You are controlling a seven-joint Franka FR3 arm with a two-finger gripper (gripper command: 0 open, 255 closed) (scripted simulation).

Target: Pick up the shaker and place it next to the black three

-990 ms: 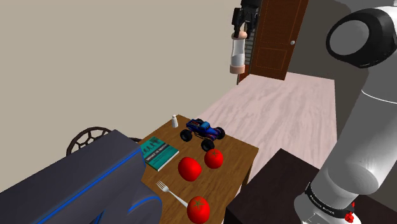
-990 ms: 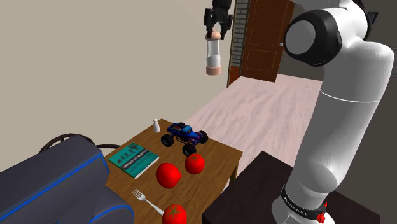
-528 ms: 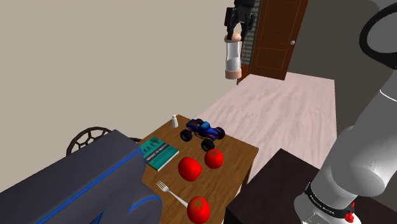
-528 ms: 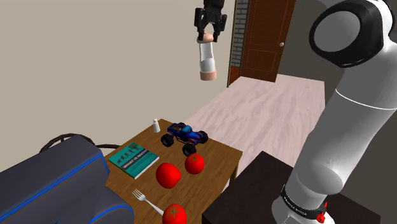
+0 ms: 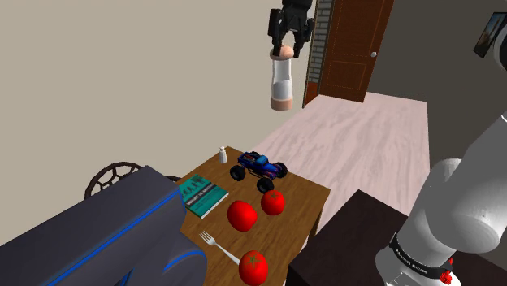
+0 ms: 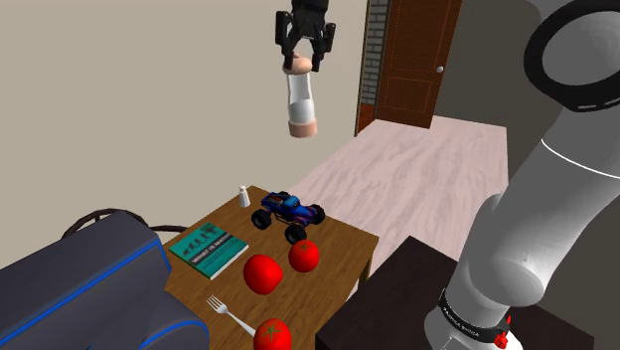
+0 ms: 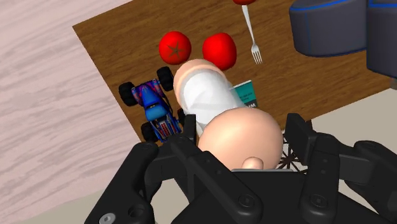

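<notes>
So the shaker (image 5: 282, 81) is up in the air right now, hanging upright and touching nothing but me: white body, pinkish cap at each end, and my gripper (image 5: 289, 47) has its two black fingers clamped on the top cap. It's well above the brown wooden table (image 5: 302, 193), and in the shoulder view it sits against the beige wall, just left of the brown door (image 5: 353, 49). From my wrist cam I'm looking straight down the shaker's length (image 7: 207, 102), the top cap bulging between my fingers, and below it there's the blue toy truck (image 7: 153, 108) on one side and a corner of the teal book (image 7: 247, 95) on the other. On the table the truck (image 5: 258, 168) sits near the far end, with a small white bottle (image 5: 223, 153) just beside it toward the wall. Closer in are three red tomatoes, two near each other (image 5: 273, 201) (image 5: 242, 215) and a third (image 5: 253, 266) by the near edge with a fork (image 5: 218, 246) right next to it. The black three with blue edging stands on the table, and pale wood floor (image 5: 366, 138) runs off toward the door
</notes>
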